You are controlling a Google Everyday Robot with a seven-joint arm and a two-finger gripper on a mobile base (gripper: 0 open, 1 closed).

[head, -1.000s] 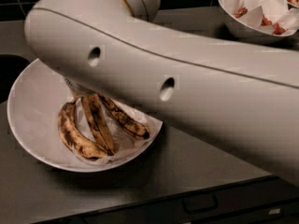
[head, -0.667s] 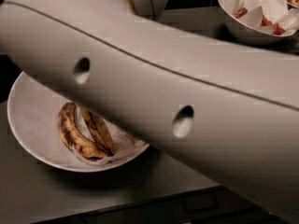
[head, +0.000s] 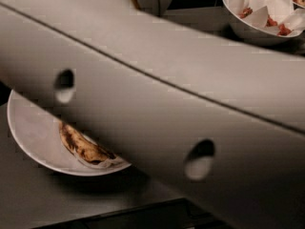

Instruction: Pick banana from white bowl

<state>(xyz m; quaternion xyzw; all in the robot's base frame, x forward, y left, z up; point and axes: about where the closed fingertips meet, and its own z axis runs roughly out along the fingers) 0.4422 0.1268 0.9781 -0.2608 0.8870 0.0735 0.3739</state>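
Observation:
The wide, shallow white bowl [head: 33, 142] lined with crumpled paper sits at the left on the dark counter. Only its lower left part shows. A brown-spotted banana [head: 83, 148] lies in it, partly covered. My big grey arm link [head: 157, 94] crosses the whole view from upper left to lower right and hides most of the bowl. My gripper is hidden behind the arm, out of view.
A smaller, deeper white bowl [head: 248, 27] with paper and red bits stands at the top right. The dark counter [head: 43, 199] runs along the bottom, with its front edge at the lower middle.
The arm link has swung lower and closer to the camera, covering more of the bowl. Less of the bananas shows now than a second ago.

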